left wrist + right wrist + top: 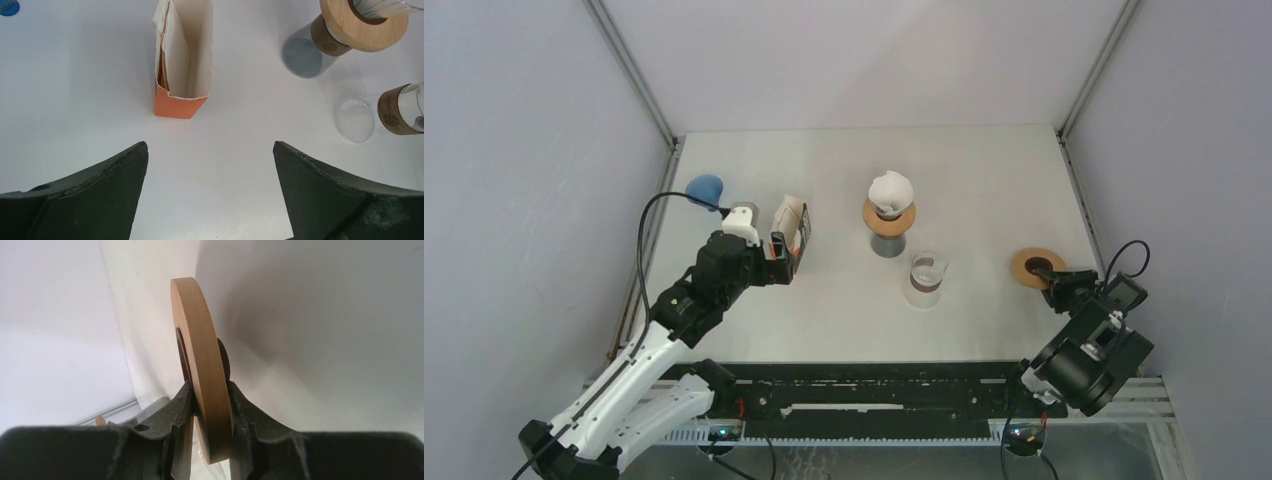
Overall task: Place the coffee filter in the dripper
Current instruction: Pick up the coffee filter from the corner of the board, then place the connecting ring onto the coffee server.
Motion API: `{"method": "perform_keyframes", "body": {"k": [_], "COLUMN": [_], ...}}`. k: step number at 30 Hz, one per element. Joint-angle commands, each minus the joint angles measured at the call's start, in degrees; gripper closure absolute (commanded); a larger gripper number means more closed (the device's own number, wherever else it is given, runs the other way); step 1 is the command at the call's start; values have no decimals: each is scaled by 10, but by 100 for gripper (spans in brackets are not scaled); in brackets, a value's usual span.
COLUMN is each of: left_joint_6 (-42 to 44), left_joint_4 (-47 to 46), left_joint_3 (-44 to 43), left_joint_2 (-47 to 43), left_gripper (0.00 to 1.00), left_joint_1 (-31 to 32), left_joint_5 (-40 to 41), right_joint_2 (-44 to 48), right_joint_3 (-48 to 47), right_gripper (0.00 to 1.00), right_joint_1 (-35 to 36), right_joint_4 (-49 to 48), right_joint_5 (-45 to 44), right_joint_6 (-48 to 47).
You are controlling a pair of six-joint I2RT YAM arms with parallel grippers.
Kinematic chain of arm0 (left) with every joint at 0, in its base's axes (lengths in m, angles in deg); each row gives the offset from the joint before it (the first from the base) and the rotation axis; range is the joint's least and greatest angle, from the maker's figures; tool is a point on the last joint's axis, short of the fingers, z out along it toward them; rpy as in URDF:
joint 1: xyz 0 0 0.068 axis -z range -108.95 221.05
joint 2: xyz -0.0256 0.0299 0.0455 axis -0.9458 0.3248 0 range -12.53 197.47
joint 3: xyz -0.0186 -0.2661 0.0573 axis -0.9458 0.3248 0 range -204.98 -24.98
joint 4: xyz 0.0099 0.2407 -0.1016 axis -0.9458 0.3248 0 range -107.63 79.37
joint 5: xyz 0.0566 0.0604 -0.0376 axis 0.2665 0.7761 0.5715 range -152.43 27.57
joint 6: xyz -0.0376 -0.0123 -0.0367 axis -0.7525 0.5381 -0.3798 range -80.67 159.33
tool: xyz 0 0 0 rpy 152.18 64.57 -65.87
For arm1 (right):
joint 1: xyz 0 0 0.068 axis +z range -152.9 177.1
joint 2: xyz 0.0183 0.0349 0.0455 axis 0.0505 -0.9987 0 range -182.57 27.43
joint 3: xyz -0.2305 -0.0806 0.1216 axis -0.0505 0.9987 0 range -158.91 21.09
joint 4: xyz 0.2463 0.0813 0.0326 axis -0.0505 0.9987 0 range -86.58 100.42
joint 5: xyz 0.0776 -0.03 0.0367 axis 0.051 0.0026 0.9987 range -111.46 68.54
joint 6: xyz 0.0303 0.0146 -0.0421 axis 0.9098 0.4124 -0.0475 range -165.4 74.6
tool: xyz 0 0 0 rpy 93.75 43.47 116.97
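Right gripper point(210, 392) clamps the ring point(197, 330), right of the dripper point(889, 214).
Left gripper point(210, 147) gapes wide; filter point(890, 187) looks seated; next, probably a steady lift.

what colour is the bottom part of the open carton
Orange at the base of the carton, cream above it; the left wrist view shows it best.

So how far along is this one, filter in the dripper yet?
Looks mostly done: a white filter already sits in the wooden-collared dripper. In hand: the right gripper clamps a wooden ring edge-on. The left gripper is open and empty, facing the orange filter box. Left: probably only setting the ring down.
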Motion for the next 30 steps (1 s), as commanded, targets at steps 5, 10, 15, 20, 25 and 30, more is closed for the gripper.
{"method": "perform_keyframes", "body": {"k": [5,10,15,20,25,30], "left_joint_6": [-17,-26,-36,-46,-63,-86], "left_joint_4": [-18,-17,-14,-10,-10,-14], "left_joint_3": [-27,-38,-52,-68,-83,-94], "left_joint_2": [11,20,26,37,50,63], "left_gripper": [0,0,0,0,0,0], "left_joint_1": [4,4,4,4,4,6], "left_joint_5": [-31,-47,-62,-80,-102,-128], "right_joint_2": [111,173,210,234,255,272], "right_joint_3": [-33,-51,-79,-90,-101,-103], "right_gripper": [96,96,97,97,97,97], "right_joint_1": [61,115,158,195,240,290], "right_joint_4": [35,50,64,63,87,106], "right_joint_5": [27,23,34,63,82,98], "right_joint_6": [22,57,77,100,104,113]}}
